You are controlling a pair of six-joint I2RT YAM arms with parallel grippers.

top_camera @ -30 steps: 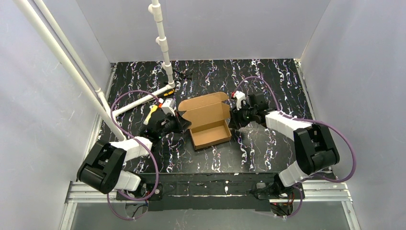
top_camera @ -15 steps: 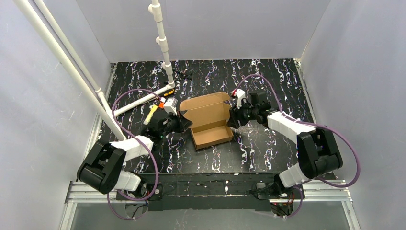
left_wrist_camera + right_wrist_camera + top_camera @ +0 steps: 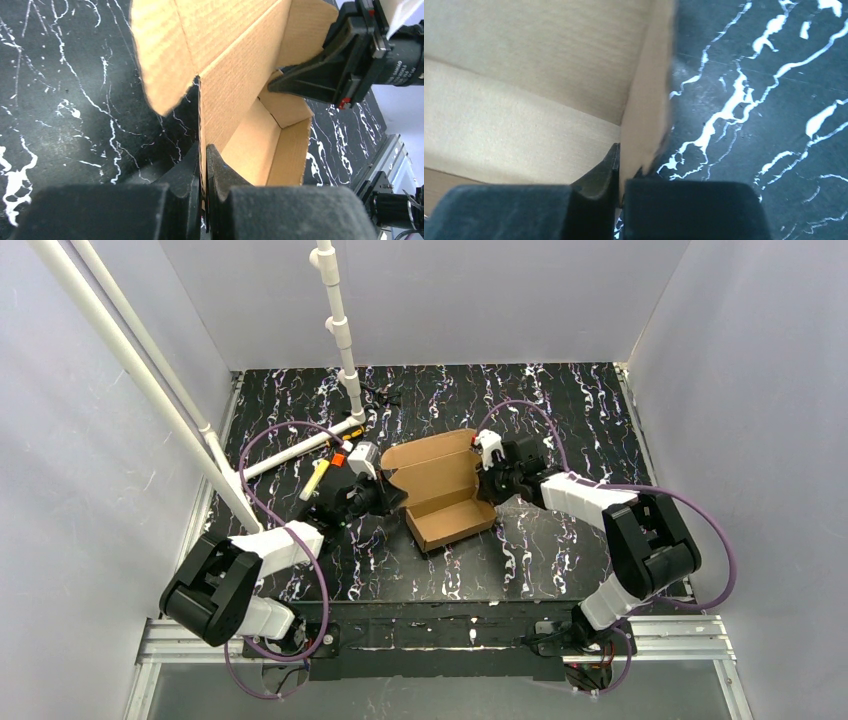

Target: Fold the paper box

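Here, left gripper (image 3: 203,155), right gripper (image 3: 624,164) both pinching paper box (image 3: 440,490) walls, white pipe (image 3: 290,452) nearby.

Box (image 3: 443,485): plain brown, finely ribbed, between the two pincers.
Left pincer (image 3: 390,493): black.
Right pincer (image 3: 489,490): black, small red spot on its side.
Table (image 3: 570,400): black, streaked white and purple, beneath both pincers.
Cables (image 3: 520,403): purple, behind each pincer.
Pipe (image 3: 340,325): white, beyond the left pincer.
Walls (image 3: 450,300): pale grey.
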